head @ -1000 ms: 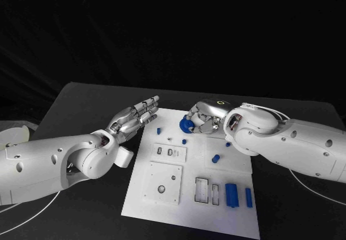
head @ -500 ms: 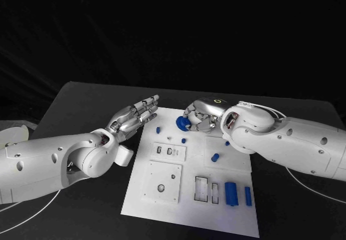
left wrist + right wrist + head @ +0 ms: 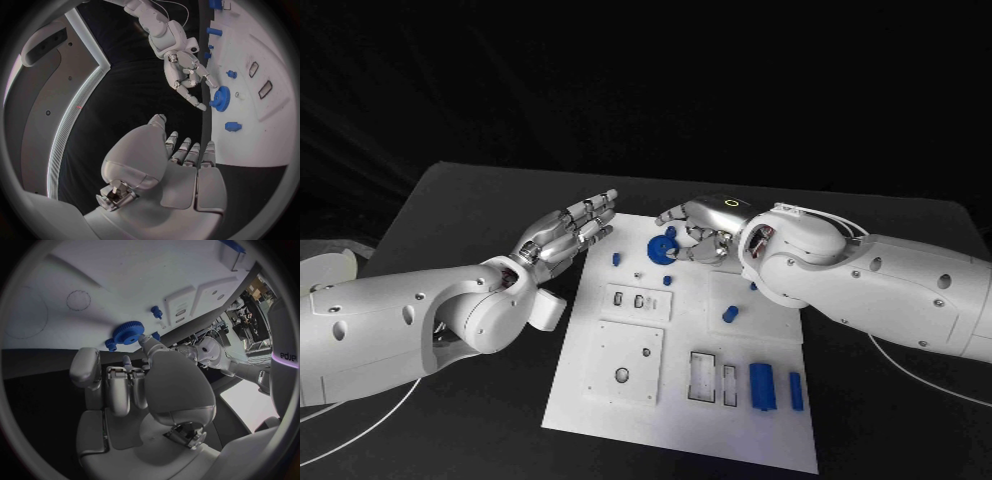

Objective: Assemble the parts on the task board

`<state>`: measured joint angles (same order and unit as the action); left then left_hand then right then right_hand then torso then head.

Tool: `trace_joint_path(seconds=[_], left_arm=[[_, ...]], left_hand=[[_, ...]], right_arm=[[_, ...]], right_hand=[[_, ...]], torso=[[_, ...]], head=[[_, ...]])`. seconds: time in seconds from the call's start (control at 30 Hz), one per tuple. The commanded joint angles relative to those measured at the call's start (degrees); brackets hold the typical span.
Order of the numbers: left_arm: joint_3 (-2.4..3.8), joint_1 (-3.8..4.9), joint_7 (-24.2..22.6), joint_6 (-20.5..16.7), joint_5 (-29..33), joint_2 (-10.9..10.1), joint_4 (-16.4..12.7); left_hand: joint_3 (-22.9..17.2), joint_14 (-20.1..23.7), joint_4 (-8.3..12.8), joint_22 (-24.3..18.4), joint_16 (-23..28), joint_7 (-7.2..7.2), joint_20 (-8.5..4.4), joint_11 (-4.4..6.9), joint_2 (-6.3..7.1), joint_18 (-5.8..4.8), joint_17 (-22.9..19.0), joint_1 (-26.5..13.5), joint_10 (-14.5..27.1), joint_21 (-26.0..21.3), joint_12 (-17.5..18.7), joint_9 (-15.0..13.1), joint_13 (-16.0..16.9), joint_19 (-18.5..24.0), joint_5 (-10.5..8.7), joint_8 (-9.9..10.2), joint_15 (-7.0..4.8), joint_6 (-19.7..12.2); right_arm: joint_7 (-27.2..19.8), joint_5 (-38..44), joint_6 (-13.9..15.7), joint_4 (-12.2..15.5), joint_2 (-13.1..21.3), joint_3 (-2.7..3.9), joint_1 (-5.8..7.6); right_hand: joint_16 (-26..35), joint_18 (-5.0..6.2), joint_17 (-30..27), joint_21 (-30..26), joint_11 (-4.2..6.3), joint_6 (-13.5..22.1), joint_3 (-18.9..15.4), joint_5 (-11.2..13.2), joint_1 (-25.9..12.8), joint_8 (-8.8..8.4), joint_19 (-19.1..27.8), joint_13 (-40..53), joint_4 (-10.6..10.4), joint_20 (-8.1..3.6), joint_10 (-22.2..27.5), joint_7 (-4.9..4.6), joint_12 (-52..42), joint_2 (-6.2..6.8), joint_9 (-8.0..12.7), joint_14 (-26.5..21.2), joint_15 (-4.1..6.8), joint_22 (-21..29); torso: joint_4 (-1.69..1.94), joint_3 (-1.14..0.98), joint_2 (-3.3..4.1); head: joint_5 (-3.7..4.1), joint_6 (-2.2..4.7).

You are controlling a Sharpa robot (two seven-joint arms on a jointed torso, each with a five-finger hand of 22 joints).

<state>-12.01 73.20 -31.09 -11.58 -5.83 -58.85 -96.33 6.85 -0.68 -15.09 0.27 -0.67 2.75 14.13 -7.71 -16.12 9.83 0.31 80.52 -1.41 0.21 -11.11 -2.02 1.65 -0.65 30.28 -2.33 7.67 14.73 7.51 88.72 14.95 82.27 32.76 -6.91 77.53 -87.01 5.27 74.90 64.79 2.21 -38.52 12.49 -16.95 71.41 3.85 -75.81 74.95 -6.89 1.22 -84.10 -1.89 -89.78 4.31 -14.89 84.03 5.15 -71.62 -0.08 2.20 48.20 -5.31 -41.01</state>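
Now the fingers point(image 3: 147, 342) of the right hand point(image 3: 704, 228) reach to a blue gear point(image 3: 661, 250), a toothed disc that sits at the far end of the task board point(image 3: 754, 430); in the right wrist view one fingertip touches its rim, while the other fingers lie curled in above the palm. From these views I cannot tell whether the gear is truly pinched or only touched. Just beside the gear, a small blue peg point(image 3: 617, 259) stands on the board on its left side, and another small blue piece point(image 3: 666, 280) stands a little nearer the robot. Farther out, the left hand point(image 3: 570, 234) hovers flat at the board's far left corner, its fingers point(image 3: 187, 150) straight, side by side and holding nothing. Toward the board's middle a short blue cylinder point(image 3: 730, 315) stands near its right side, and at the near end two long blue blocks point(image 3: 763, 386) lie beside a pair of rectangular slots point(image 3: 702, 377). All of it rests on the black table point(image 3: 459, 210).
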Motion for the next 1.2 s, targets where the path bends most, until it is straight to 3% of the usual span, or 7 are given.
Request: trace_joint_path(seconds=[0.03,0.2,0.37,0.47,0.8,1.03,1.2], left_arm=[[0.02,0.0,-0.71,0.78,0.15,0.08,-0.04],[0.01,0.0,-0.7,0.76,0.19,-0.04,-0.06],[-0.01,-0.01,-0.73,0.71,0.2,-0.21,-0.15],[-0.05,-0.02,-0.82,0.59,0.21,-0.4,-0.3],[-0.16,-0.06,-0.99,0.26,0.22,-0.67,-0.65],[-0.2,-0.2,-1.1,0.34,0.22,-0.62,-0.72],[-0.22,-0.29,-1.16,0.39,0.22,-0.59,-0.68]], left_hand=[[-0.23,0.01,-0.04,0.08,-0.24,-0.25,0.37,-0.42,-0.03,0.46,0.09,0.54,-0.15,0.25,-0.23,0.03,0.04,0.06,0.35,-0.03,0.41,-0.19],[-0.23,0.01,-0.04,0.08,-0.24,-0.25,0.37,-0.42,-0.03,0.46,0.09,0.54,-0.15,0.25,-0.23,0.03,0.04,0.06,0.35,-0.03,0.41,-0.19],[-0.24,-0.02,-0.04,0.09,-0.28,-0.31,0.39,-0.45,-0.03,0.46,0.11,0.54,-0.15,0.26,-0.3,0.02,0.05,0.04,0.34,-0.03,0.43,-0.15],[-0.24,-0.02,-0.04,0.09,-0.28,-0.31,0.39,-0.45,-0.03,0.46,0.11,0.54,-0.15,0.26,-0.3,0.02,0.05,0.04,0.34,-0.03,0.43,-0.15],[-0.24,-0.02,-0.04,0.1,-0.29,-0.35,0.4,-0.47,-0.02,0.45,0.11,0.55,-0.16,0.27,-0.33,0.01,0.05,0.03,0.35,-0.05,0.45,-0.06],[-0.24,-0.02,-0.04,0.1,-0.29,-0.35,0.4,-0.47,-0.02,0.45,0.11,0.55,-0.16,0.27,-0.33,0.01,0.05,0.03,0.35,-0.05,0.45,-0.06],[-0.25,-0.05,-0.04,0.11,-0.32,-0.41,0.42,-0.48,-0.01,0.45,0.12,0.56,-0.17,0.28,-0.37,0.0,0.06,0.02,0.37,-0.06,0.48,-0.01]], right_arm=[[-0.67,-0.48,0.65,0.16,0.29,0.01,-0.02],[-0.94,-0.56,2.18,0.55,1.47,0.01,-0.01],[-1.25,-0.58,4.75,2.79,4.47,0.02,0.26],[-0.8,-0.58,5.05,5.24,7.37,0.02,0.93],[0.75,1.15,4.81,13.53,19.5,0.0,2.98],[-0.35,3.25,5.12,14.3,25.61,-0.26,2.8],[-0.93,3.69,4.86,13.91,27.79,-0.51,1.73]], right_hand=[[0.3,0.99,11.77,-0.32,0.41,0.6,-0.37,0.92,-0.15,-0.14,0.44,15.05,0.0,-0.04,-5.9,0.04,-0.22,0.06,0.49,4.67,0.31,0.07],[0.35,0.96,11.74,-0.44,0.35,-0.82,-0.79,2.12,-0.25,0.32,0.29,15.05,-0.07,-0.08,-5.9,-0.11,-0.22,-0.04,0.52,4.68,0.32,-0.01],[-0.13,0.74,12.24,0.14,-0.15,-4.04,-1.03,1.75,0.24,1.91,-0.45,15.05,0.06,0.07,-5.9,-0.92,-0.22,-0.45,0.6,4.93,0.03,-0.66],[-0.45,0.6,12.57,0.64,-0.46,-5.51,-1.29,1.66,0.2,2.59,-0.94,15.05,-0.07,0.23,-5.9,-1.33,-0.22,-0.52,0.63,5.08,-0.19,-1.15],[-2.23,-0.19,14.35,4.14,-0.87,-9.16,-2.47,3.06,-0.36,4.29,-3.37,15.05,-0.94,0.59,-5.9,-1.82,-0.22,-0.51,0.31,5.74,-0.51,-3.95],[-1.22,-0.46,13.34,5.46,-0.58,-8.5,-3.68,6.48,-0.77,3.67,-4.33,15.05,-2.12,0.4,-5.9,-1.45,-0.22,-0.28,0.75,5.48,-0.25,-5.17],[0.43,-0.25,11.72,4.41,-0.45,-7.64,-4.08,7.18,-0.56,3.07,-3.85,15.05,-2.57,0.3,-5.9,-1.28,-0.22,-0.29,1.22,5.03,-0.13,-4.67]], torso=[[0.04,-0.02,-0.01],[-0.1,0.01,-0.01],[-0.09,-0.04,0.01],[-0.24,-0.05,-0.07],[-0.22,-0.03,-0.06],[-0.15,-0.15,-0.09],[-0.28,-0.05,-0.13]], head=[[-0.18,0.04],[-0.56,0.1],[-0.79,0.44],[-0.89,0.49],[-1.11,0.42],[-1.05,0.24],[-1.0,0.14]])
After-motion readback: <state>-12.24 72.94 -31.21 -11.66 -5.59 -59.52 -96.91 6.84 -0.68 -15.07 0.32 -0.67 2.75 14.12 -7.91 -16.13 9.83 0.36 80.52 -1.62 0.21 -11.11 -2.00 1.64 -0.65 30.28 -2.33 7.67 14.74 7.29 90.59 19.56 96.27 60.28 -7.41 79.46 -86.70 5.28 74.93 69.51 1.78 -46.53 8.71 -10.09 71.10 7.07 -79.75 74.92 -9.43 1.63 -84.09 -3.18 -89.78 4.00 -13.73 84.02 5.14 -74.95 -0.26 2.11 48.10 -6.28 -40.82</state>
